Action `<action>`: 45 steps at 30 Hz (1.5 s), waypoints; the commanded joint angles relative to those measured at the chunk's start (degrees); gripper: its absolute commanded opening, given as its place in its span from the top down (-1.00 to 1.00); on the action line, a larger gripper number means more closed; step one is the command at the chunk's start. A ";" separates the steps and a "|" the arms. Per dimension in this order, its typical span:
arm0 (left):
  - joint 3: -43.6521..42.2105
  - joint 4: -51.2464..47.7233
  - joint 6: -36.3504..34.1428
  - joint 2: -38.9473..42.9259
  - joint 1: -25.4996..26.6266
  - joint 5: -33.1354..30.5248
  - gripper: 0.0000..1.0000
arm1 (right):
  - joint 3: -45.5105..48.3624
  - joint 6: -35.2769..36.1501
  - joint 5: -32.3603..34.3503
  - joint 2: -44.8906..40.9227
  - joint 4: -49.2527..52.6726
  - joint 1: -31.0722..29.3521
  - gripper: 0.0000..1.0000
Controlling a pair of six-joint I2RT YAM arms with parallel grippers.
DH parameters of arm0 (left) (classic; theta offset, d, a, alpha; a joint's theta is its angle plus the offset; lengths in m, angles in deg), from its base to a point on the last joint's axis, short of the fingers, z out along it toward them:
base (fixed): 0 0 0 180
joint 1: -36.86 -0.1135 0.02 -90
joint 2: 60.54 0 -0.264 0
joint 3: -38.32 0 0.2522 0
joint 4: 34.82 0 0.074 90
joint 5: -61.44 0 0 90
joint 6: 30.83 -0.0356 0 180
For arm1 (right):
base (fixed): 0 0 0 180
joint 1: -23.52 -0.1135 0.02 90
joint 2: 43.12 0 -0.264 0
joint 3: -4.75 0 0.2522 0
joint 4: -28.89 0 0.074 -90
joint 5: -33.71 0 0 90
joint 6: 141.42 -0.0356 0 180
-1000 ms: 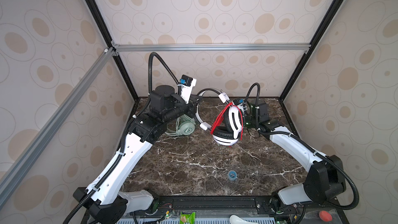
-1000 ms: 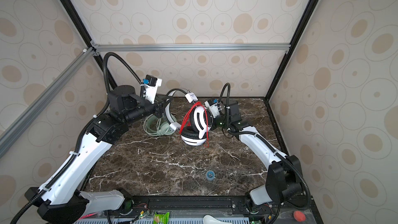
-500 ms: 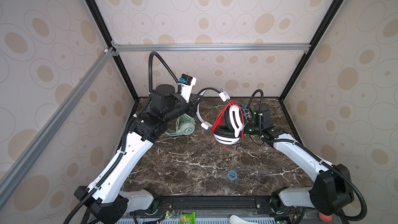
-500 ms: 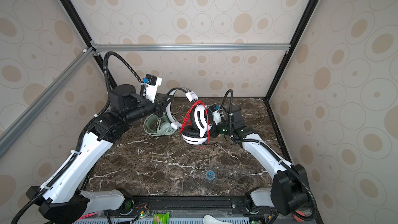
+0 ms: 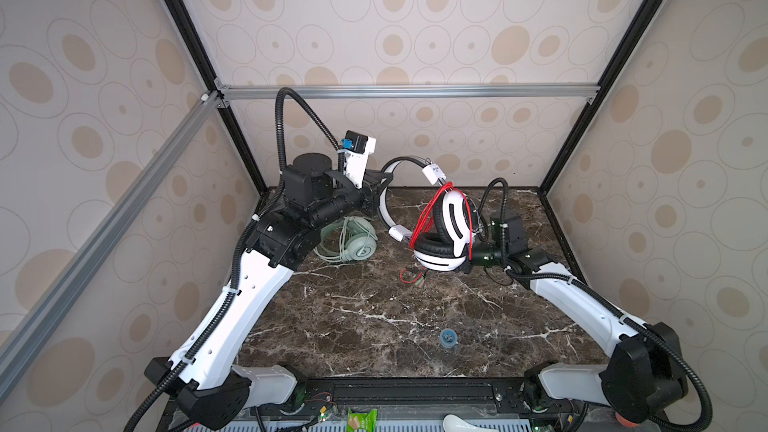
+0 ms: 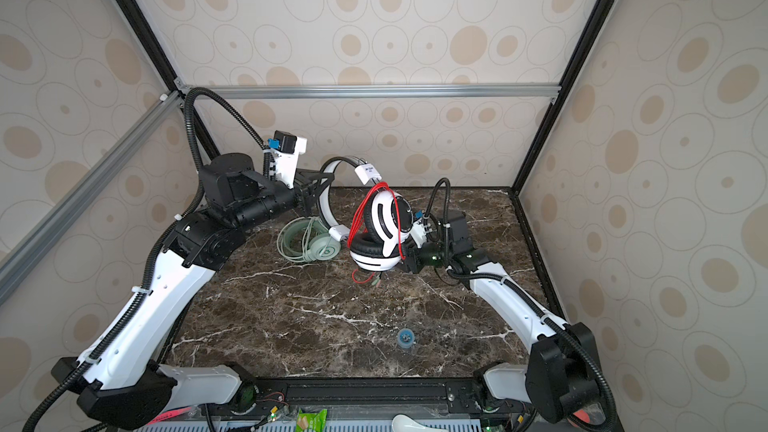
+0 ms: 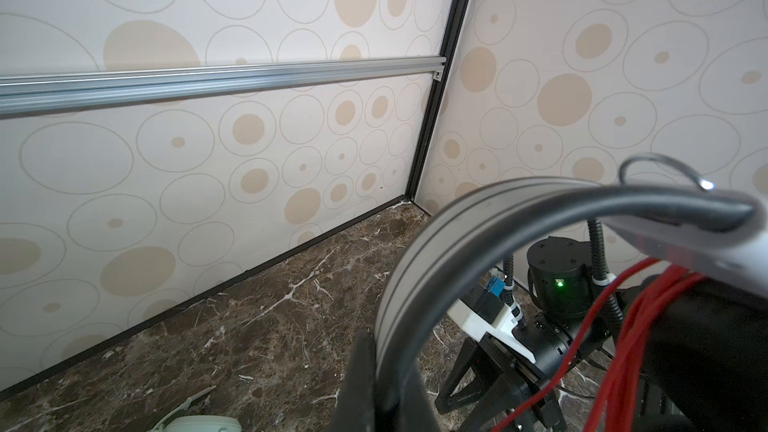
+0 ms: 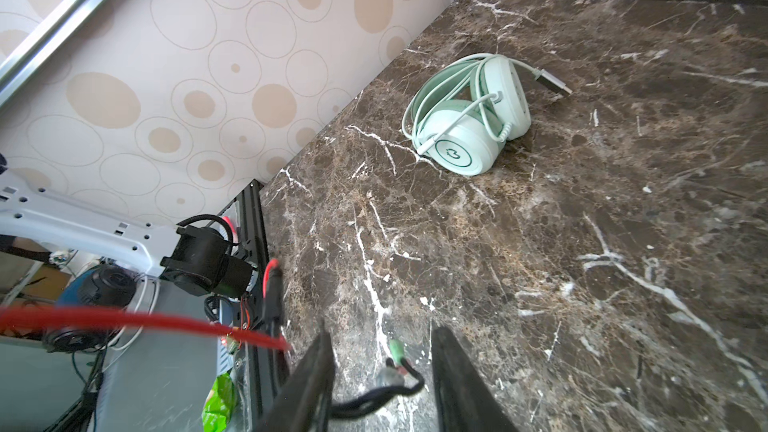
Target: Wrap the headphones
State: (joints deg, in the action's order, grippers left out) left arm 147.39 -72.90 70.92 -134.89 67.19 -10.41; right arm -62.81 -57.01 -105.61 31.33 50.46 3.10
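Holding white headset (image 5: 451,222) raised by its band (image 7: 415,268) | left fingers (image 7: 355,388) clenched on band, probably so red cord (image 5: 424,218) winds freely | right fingers (image 8: 311,380) released, plug (image 8: 395,351) loose between them | mint headset (image 5: 357,243) lies wrapped on desk (image 5: 374,317).

The mint green headset (image 5: 352,243) lies on the surface (image 5: 374,317) at back left, its cord coiled around it. The white-and-black headset (image 5: 451,222) hangs raised, its red cord (image 5: 423,214) looped over its cups.
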 commanded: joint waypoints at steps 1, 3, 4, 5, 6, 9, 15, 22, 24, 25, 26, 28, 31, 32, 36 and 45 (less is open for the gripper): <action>4.01 4.94 3.57 0.69 -1.26 2.24 1.00 | 0.97 -1.39 -3.33 -0.79 -2.02 0.43 0.16; 4.17 5.07 3.90 0.87 -1.78 2.66 1.00 | 1.81 -2.65 -4.21 -1.31 -3.44 0.46 0.15; 4.32 5.06 3.98 0.87 -1.91 2.78 1.00 | 2.09 -2.94 -4.44 -1.59 -3.60 0.40 0.14; 4.36 5.06 4.11 0.96 -1.94 2.90 1.00 | 2.39 -3.07 -4.60 -1.84 -3.61 0.40 0.13; 4.45 5.18 4.24 1.06 -2.06 3.03 1.00 | 2.71 -3.03 -4.71 -2.23 -3.46 0.40 0.13; 4.69 5.43 4.70 0.97 -2.33 3.72 1.00 | 3.70 -3.46 -5.06 -3.40 -3.68 0.47 0.12; 5.94 5.59 5.31 0.43 -2.73 4.86 1.00 | 4.58 -3.31 -5.01 -5.19 -2.80 0.44 0.10; 7.08 5.51 5.96 0.01 -2.85 6.14 1.00 | 4.59 -4.31 -4.69 -5.72 -3.81 0.47 0.08; 7.48 5.48 6.21 -0.15 -2.85 6.72 1.00 | 4.47 -5.17 -4.39 -5.49 -4.79 0.41 0.06; 7.64 5.45 6.20 -0.18 -2.85 6.83 1.00 | 4.32 -5.58 -4.29 -5.59 -5.27 0.45 0.05; 7.71 5.40 6.05 -0.16 -2.82 6.79 1.00 | 4.32 -6.06 -4.21 -5.55 -5.94 0.47 0.04; 7.79 5.24 5.83 -0.18 -2.94 6.63 1.00 | 4.32 -6.86 -4.03 -5.55 -6.95 0.45 0.03; 7.70 5.07 5.67 -0.10 -3.08 6.47 1.00 | 4.10 -7.40 -3.77 -5.80 -7.33 0.41 0.02; 7.60 5.07 5.73 0.06 -3.21 6.29 1.00 | 3.97 -7.34 -3.78 -5.98 -7.22 0.45 0.02; 7.26 5.44 6.05 0.17 -3.34 6.53 1.00 | 3.63 -5.98 -3.68 -7.03 -5.27 0.42 0.01; 8.44 5.42 6.39 -0.23 -3.70 7.06 1.00 | 4.29 -2.20 -1.24 -11.45 1.29 0.55 -0.01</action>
State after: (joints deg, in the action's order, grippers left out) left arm 151.76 -72.49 74.38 -135.68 63.95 -4.77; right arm -58.81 -61.57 -107.58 21.45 48.76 3.21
